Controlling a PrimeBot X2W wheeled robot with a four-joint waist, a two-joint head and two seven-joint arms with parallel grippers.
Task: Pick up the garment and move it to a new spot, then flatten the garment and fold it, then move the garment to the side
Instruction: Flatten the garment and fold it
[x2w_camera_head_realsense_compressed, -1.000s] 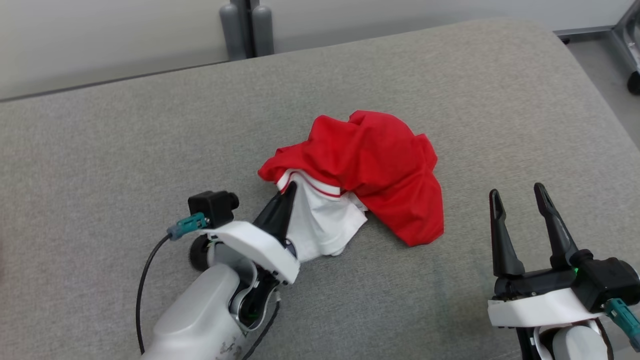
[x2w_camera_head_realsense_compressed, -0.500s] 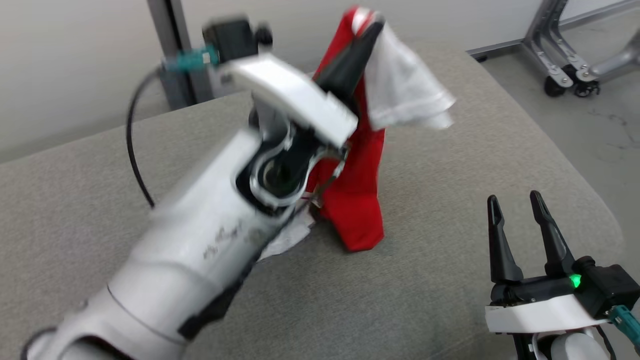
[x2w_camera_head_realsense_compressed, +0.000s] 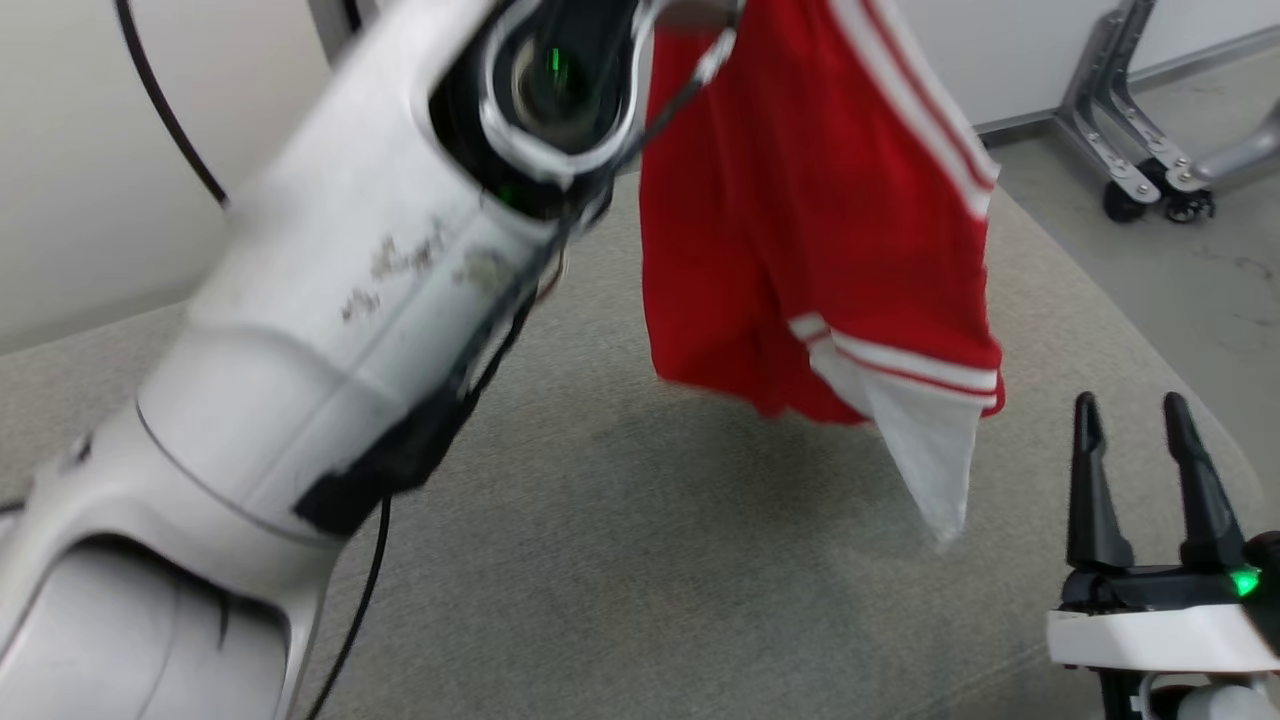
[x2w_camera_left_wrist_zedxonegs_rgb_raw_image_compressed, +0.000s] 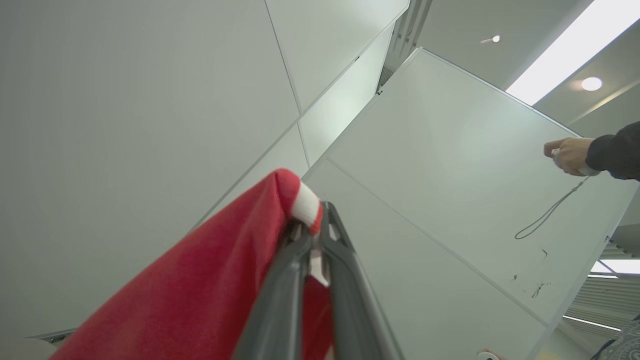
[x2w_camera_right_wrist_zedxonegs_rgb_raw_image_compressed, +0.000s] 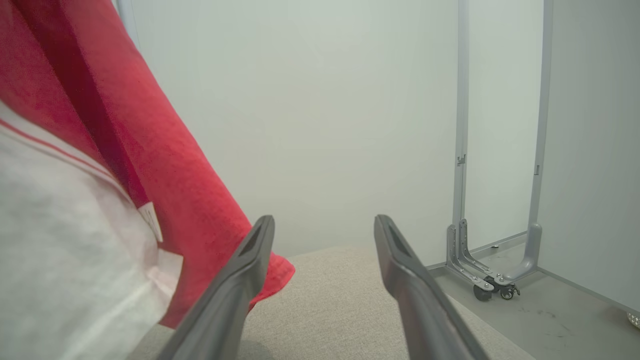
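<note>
Hanging from L gripper, pinched at hem: 1 garment, red w/ white trim. R gripper spread wide, empty.

Bright even light from ceiling strip; blurred left arm.

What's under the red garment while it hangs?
Under the red garment lies the grey upholstered surface, with a faint shadow on it. The patch directly behind the cloth is covered, so I cannot see it.
</note>
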